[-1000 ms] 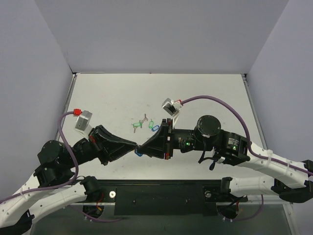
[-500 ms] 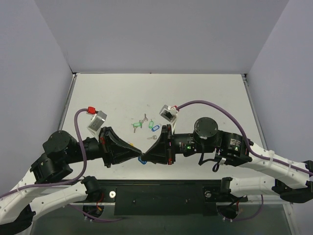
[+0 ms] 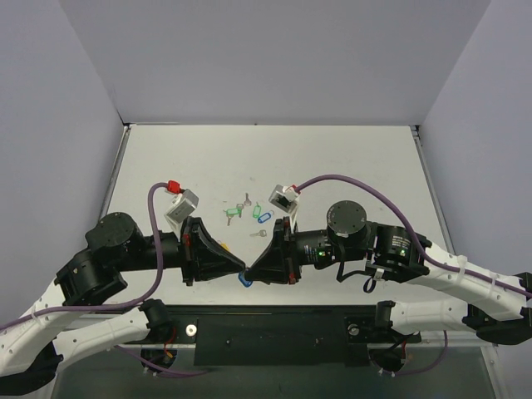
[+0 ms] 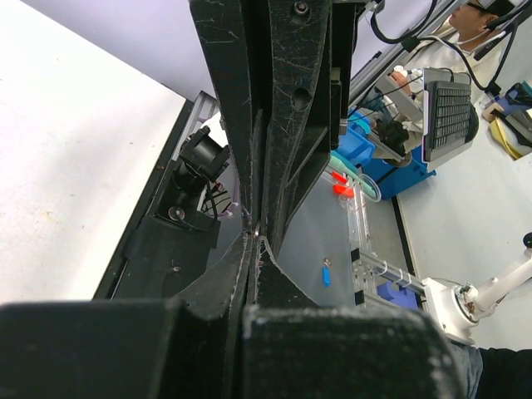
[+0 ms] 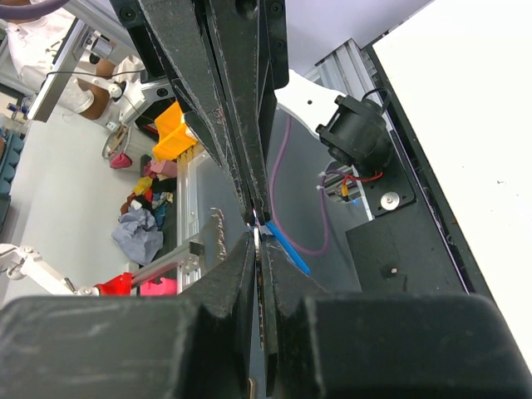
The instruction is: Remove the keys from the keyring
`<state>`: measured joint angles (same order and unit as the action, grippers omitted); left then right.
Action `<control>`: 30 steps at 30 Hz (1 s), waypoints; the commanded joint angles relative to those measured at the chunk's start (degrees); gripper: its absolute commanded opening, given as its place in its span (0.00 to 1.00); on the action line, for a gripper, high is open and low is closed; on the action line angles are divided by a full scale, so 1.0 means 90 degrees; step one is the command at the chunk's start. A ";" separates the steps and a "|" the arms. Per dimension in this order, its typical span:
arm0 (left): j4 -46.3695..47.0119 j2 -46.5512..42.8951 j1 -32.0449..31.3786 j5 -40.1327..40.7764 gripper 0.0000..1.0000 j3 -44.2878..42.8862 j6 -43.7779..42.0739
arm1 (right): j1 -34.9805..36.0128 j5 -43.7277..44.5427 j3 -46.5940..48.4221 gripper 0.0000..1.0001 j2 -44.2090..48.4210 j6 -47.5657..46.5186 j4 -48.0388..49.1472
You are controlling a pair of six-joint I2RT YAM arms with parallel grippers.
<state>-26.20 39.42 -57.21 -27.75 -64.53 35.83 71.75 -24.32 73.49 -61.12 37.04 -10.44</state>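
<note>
My left gripper [image 3: 239, 270] and right gripper [image 3: 248, 270] meet tip to tip above the table's near edge. A deep-blue oval tag [image 3: 245, 280] hangs just below where they meet. In the left wrist view my left gripper [image 4: 253, 238] is shut tight; the thin keyring itself is too small to make out. In the right wrist view my right gripper [image 5: 259, 234] is shut on a thin flat silver key, with the deep-blue tag [image 5: 287, 247] beside its tips. A speck of yellow [image 3: 226, 246] shows behind the left fingers.
On the table behind the grippers lie green-tagged keys [image 3: 233, 214], a second green tag [image 3: 256, 210], a lighter blue tag [image 3: 264, 218] and a loose silver key [image 3: 259, 233]. The black base rail [image 3: 274, 328] runs along the near edge.
Both grippers, still tip to tip, have moved toward the near edge and a little right. The left arm swung right. The loose silver key behind them came into view.
</note>
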 commanded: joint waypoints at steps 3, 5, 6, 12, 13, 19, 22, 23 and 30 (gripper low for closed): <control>0.0478 0.0034 -0.0001 -0.0004 0.27 -0.0115 0.0149 | 0.0017 0.0153 0.0027 0.00 0.0053 -0.0023 0.0320; 0.0470 0.0044 -0.0010 0.0104 0.51 -0.0202 0.0140 | 0.0017 0.0143 0.0027 0.00 0.0063 -0.0023 0.0320; 0.0440 0.0063 -0.0001 0.0163 0.61 -0.0251 0.0120 | 0.0017 0.0143 0.0027 0.00 0.0063 -0.0023 0.0300; 0.0966 -0.0199 -0.0010 0.1051 0.75 0.0059 0.0587 | 0.0026 0.0250 -0.0080 0.00 0.0190 -0.0072 0.0378; 0.1306 -0.0355 -0.0001 0.1313 0.75 0.0148 0.0685 | 0.0017 0.0270 -0.0080 0.00 0.0200 -0.0082 0.0398; 0.3140 -0.1234 -0.0001 0.2271 0.75 0.1397 0.1252 | 0.0026 0.0456 -0.0051 0.00 0.0219 -0.0072 0.0661; 0.3652 -0.1421 -0.0001 0.2438 0.74 0.1846 0.1379 | 0.0026 0.0436 0.0086 0.00 0.0180 -0.0111 0.0613; 0.3807 -0.1479 -0.0001 0.2448 0.74 0.1906 0.1409 | 0.0017 0.0417 0.0163 0.00 0.0151 -0.0150 0.0603; 0.4793 -0.1723 -0.0001 0.2663 0.68 0.2686 0.1858 | -0.0051 0.0348 0.0291 0.00 0.0014 -0.0248 0.0564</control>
<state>6.11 25.34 -57.23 -6.24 -43.42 49.17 71.70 -21.17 73.41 -60.51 36.12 -8.03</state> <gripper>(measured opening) 0.701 0.007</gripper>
